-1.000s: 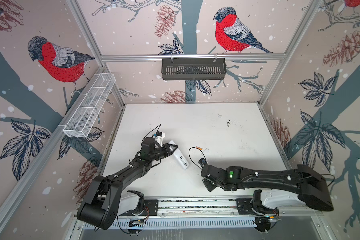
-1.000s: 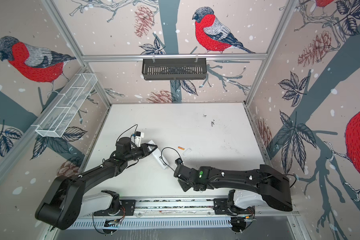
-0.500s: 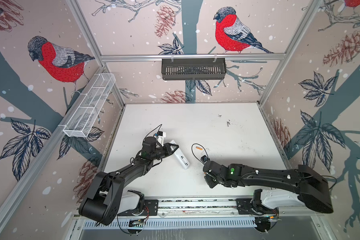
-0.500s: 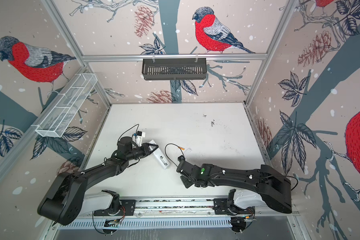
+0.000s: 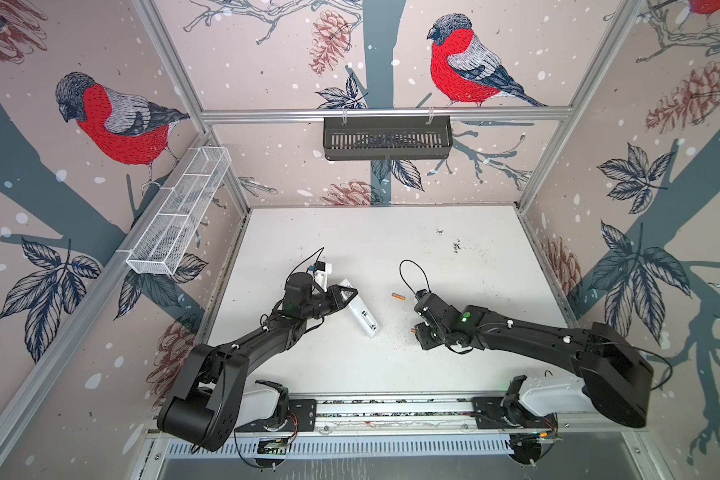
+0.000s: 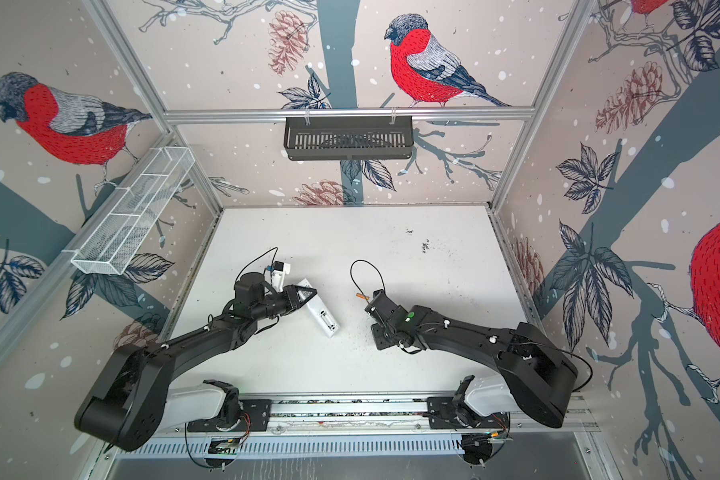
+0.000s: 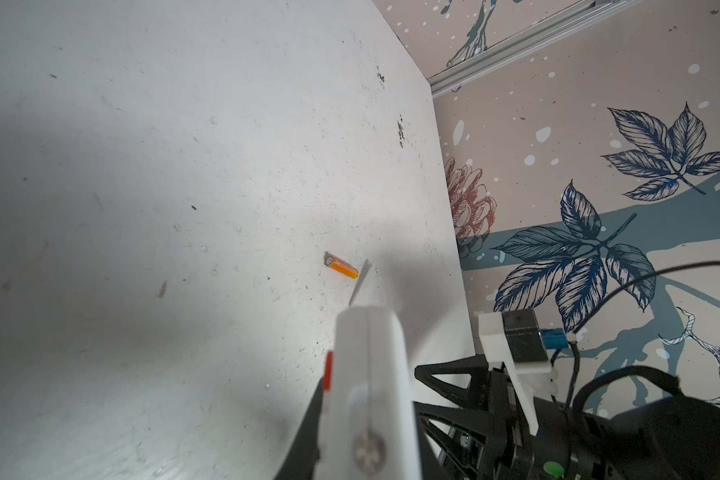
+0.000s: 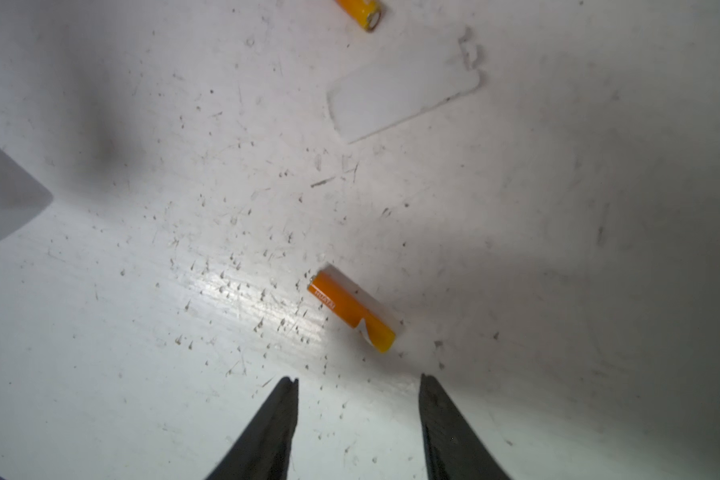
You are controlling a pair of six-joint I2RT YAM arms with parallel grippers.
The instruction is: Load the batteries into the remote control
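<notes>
Just above the parted, empty jaws of the right gripper point(image 8: 356, 380), a battery point(image 8: 352, 309) lies mid-frame, slanting upper left to lower right, nearer this arm; the left gripper point(image 5: 347, 294) pinches the remote control point(image 5: 364, 320).

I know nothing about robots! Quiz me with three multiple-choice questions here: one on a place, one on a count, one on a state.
1. Where is the long white plastic remote control?
A. Held high in the air
B. Down at the white table, one end in the left gripper
C. Under the right arm

2. How many small orange cylindrical batteries lie loose on the table?
A. One
B. Two
C. Four

3. How do the jaws of the right gripper stand?
A. Apart, empty
B. Clamped on a battery
C. Clamped on the remote

Answers:
1. B: both top views show it there.
2. B: the right wrist view shows one near that gripper and another farther off.
3. A: they stand apart with bare table between.
</notes>
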